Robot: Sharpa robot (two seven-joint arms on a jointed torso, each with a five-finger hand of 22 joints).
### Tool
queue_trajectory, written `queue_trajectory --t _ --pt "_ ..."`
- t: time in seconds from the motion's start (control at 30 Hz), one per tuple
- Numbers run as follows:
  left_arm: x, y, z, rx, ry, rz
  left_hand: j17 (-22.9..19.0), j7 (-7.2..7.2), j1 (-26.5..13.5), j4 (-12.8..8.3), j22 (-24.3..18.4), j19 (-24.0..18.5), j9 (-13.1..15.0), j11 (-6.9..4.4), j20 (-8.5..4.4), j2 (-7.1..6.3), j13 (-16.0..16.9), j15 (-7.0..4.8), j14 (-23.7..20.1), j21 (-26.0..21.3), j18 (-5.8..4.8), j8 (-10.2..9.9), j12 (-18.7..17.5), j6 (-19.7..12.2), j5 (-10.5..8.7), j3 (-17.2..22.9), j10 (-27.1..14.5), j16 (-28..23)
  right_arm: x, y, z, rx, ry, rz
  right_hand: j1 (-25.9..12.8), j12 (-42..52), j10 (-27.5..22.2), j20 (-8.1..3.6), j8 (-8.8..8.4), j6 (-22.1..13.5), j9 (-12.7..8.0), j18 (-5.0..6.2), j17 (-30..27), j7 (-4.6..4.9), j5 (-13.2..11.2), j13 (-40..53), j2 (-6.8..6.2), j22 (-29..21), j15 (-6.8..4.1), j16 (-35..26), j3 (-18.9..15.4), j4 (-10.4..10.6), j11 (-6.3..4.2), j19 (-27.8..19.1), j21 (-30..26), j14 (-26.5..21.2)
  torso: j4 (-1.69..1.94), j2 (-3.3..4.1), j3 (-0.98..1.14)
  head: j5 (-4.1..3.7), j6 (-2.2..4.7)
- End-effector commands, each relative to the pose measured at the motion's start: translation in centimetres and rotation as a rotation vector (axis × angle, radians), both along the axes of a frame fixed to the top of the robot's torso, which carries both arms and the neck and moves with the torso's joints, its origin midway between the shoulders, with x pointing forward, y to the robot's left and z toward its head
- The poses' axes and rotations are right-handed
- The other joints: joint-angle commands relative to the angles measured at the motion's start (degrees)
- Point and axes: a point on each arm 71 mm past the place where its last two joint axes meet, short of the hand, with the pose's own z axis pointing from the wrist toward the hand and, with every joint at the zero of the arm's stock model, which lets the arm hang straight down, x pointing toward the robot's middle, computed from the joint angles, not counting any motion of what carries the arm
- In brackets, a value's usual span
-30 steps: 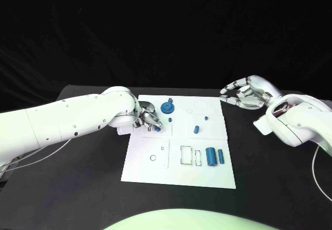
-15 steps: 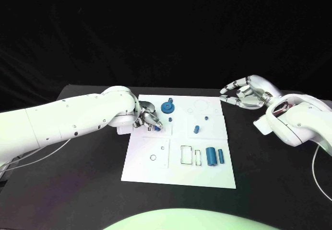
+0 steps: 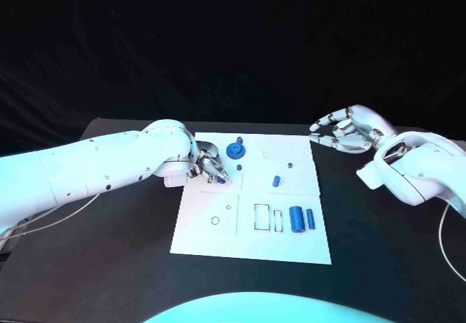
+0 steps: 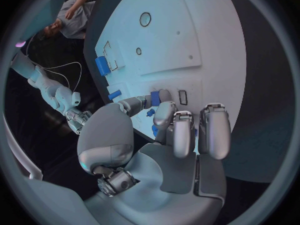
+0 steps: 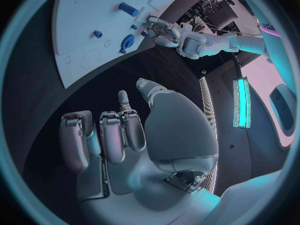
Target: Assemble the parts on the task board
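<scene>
Left hand (image 3: 207,168) pinches half-hidden blue part (image 4: 155,98); right hand (image 3: 342,132) curled, empty.

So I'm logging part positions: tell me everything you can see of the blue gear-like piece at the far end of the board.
The blue gear-like piece is a round, toothed-looking disc with a raised hub, seemingly plastic. It sits flat on the white task board near its far edge, with a small blue knob just beyond it. The left hand is close beside it, not touching. The right wrist view shows it too.
</scene>
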Motion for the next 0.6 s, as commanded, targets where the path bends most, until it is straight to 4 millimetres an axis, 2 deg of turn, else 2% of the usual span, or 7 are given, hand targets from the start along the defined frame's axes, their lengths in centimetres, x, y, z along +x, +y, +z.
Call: queue_trajectory --t 0.03,0.6 --pt "-0.28 0.38 -0.80 0.056 0.033 -0.021 15.05 -1.62 3.83 -5.89 1.56 0.65 0.09 0.03 -0.38 3.34 -0.06 -0.38 5.96 0.21 -0.59 -0.14 0.24 1.66 0.28 5.51 0.25 0.21 -0.06 0.10 -0.08 -0.007 0.006 0.013 -0.69 -0.05 0.02 -0.39 0.40 0.11 0.07 0.23 8.15 -0.30 0.19 8.19 -0.04 13.79 -0.27 -0.36 0.10 0.39 -0.25 4.39 -0.20 4.41 -0.03 0.01 0.04 0.00 -0.04" --pt "-0.03 0.08 -0.87 0.075 0.056 -0.035 15.05 -1.61 3.92 -5.86 1.52 0.63 0.04 0.03 -0.39 3.47 -0.12 -0.39 5.96 0.18 -0.58 -0.21 0.19 1.73 0.27 5.49 0.27 0.21 -0.05 0.06 -0.10 -0.007 0.004 0.011 -0.69 -0.05 0.02 -0.39 0.40 0.11 0.07 0.23 8.15 -0.30 0.19 8.19 -0.04 13.79 -0.27 -0.36 0.10 0.39 -0.25 4.39 -0.20 4.41 -0.08 -0.02 0.07 -0.05 -0.15"
